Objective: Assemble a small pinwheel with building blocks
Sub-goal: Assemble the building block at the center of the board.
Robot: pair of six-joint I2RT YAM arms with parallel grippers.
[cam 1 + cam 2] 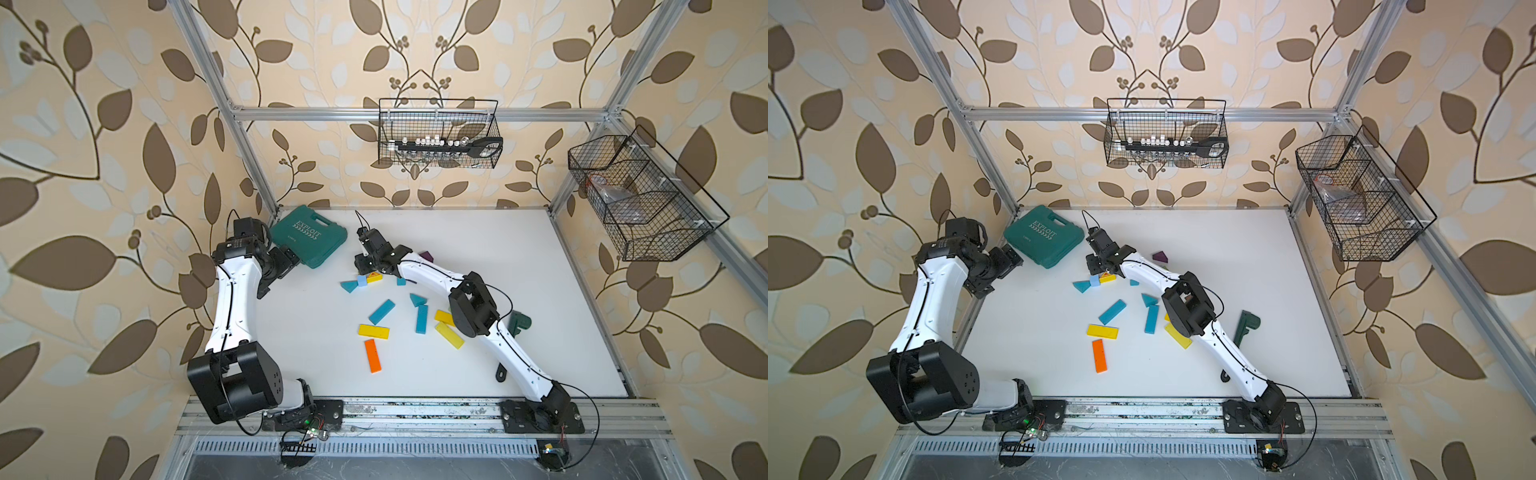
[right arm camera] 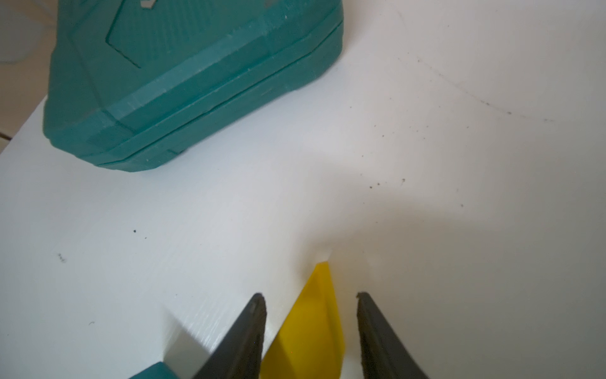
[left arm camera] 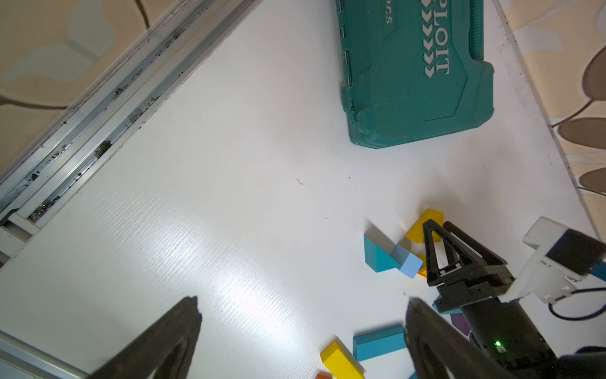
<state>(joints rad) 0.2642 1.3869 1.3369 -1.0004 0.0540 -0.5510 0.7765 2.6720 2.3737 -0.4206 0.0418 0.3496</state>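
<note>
**Top views:** right gripper [image 1: 363, 269] positioned at far end of block cluster, just beside pale blue cube block [image 1: 362, 281]. Teal plastic case [image 1: 309, 239] located near, beyond it. Left arm folded at edge of white tabletop [image 1: 498, 270]; right arm judged nearer.

**Left wrist:** left gripper [image 3: 301, 308] spread wide, nothing held. Yellow triangular wedge block [image 3: 414, 234] seen between right gripper fingers.

**Right wrist:** wedge rested on tabletop, apex directed away from gripper toward case. Jaws set astride it, not yet clamped; gap visible at one side. Clear tabletop ahead.
</note>
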